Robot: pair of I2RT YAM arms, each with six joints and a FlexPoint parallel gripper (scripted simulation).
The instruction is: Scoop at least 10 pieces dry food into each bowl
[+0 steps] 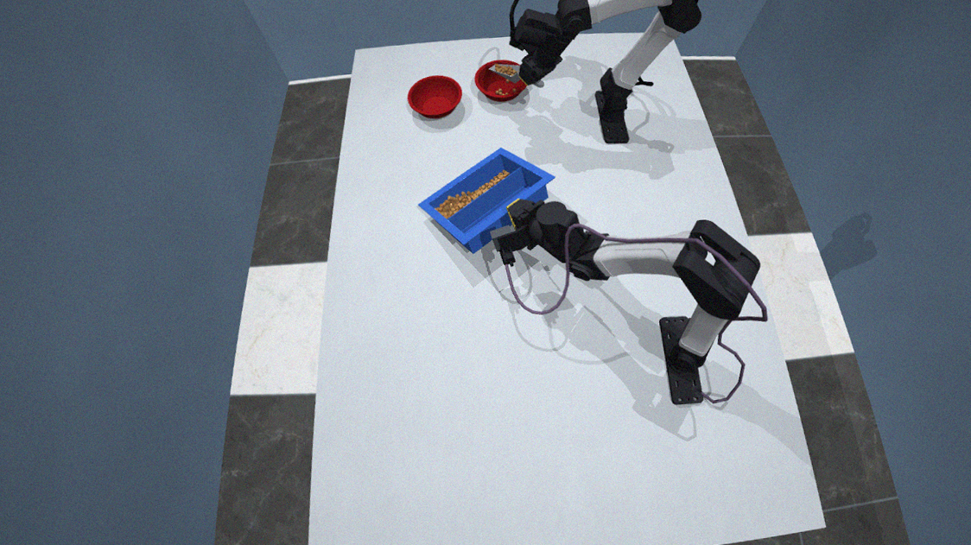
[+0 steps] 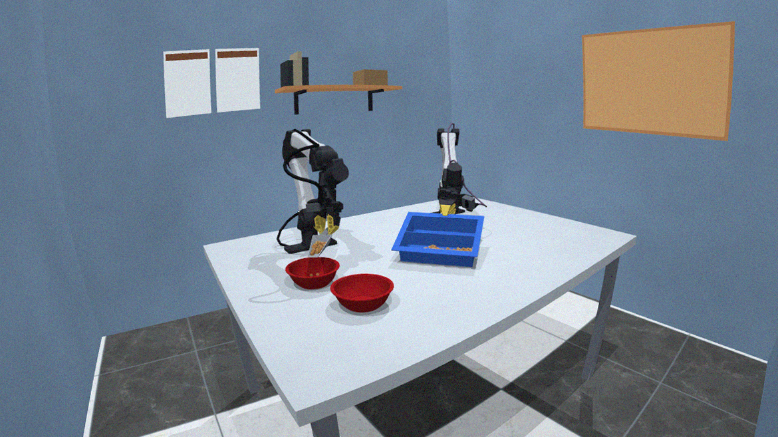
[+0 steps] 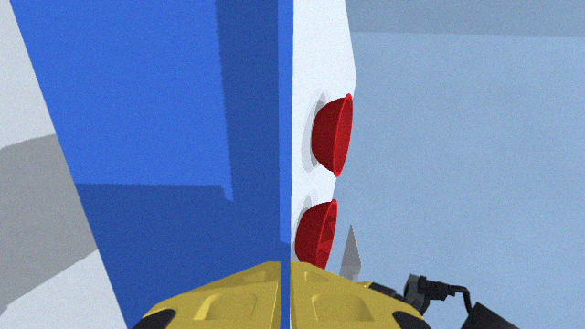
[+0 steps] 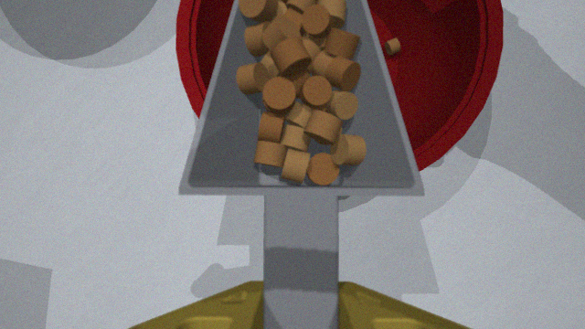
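Note:
My right gripper [image 1: 525, 80] [image 2: 325, 226] [image 4: 300, 295] is shut on the handle of the grey scoop [image 2: 321, 237] [image 3: 351, 257] [image 4: 215, 171]. The scoop holds many pieces and hangs above one red bowl [image 2: 311, 280] [image 3: 311, 233] [image 4: 457, 87], its tip lower in the exterior view. A few pieces lie in this bowl. The other red bowl [image 1: 434, 98] [image 2: 361, 296] [image 3: 328, 132] stands upright and looks empty. My left gripper [image 2: 447, 209] [image 3: 286, 275] is shut on the rim of the blue box [image 1: 471, 242] [image 2: 437, 258] [image 3: 137, 91]. Food [image 1: 457, 203] [image 2: 449, 248] lies in one compartment. Whether the box is tilted, I cannot tell.
Both bowls stand close together near the end of the white table [image 1: 406, 393] [image 2: 434, 315]. The box lies between them and the left arm. A divider [image 1: 494, 195] splits the box; its other compartment shows no food.

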